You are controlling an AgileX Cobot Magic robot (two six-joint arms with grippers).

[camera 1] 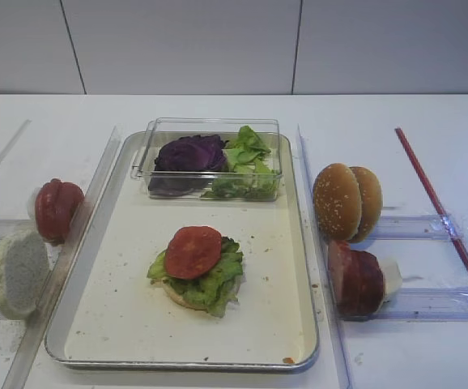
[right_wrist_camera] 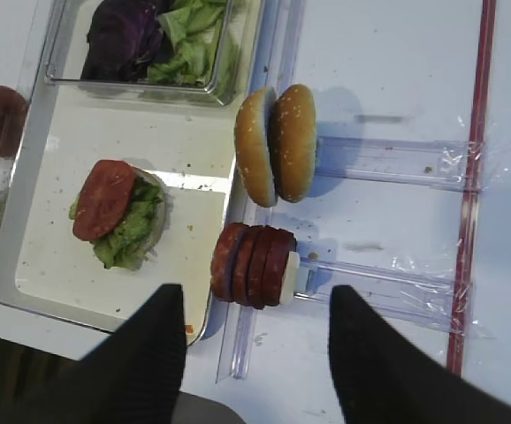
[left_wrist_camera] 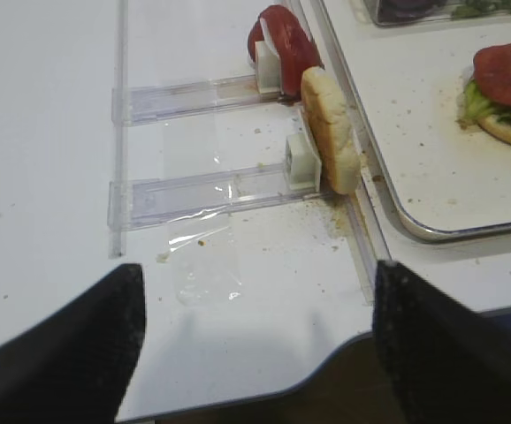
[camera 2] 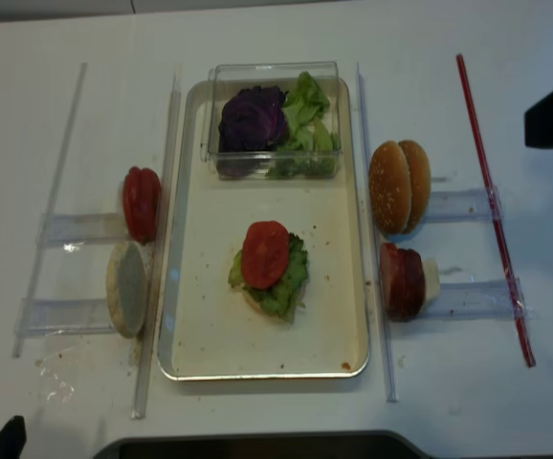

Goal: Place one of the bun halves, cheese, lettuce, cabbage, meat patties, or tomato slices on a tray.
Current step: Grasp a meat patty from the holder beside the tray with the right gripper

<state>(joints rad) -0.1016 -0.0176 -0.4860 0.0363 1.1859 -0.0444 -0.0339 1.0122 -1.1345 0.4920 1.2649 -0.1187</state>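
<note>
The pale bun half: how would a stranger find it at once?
Start at the silver tray, then look just outside its left edge. Two items stand on edge in clear rails there. The pale bun half is the nearer one, floury white, unlike the glossy red tomato slices behind it.

White table carries 1 silver tray at centre, flanked by clear plastic rails on both sides. Left rails hold 1 pale bun half and tomato slices on edge; right rails hold 2 golden bun halves and meat patties. 1 red strip lies far right.
</note>
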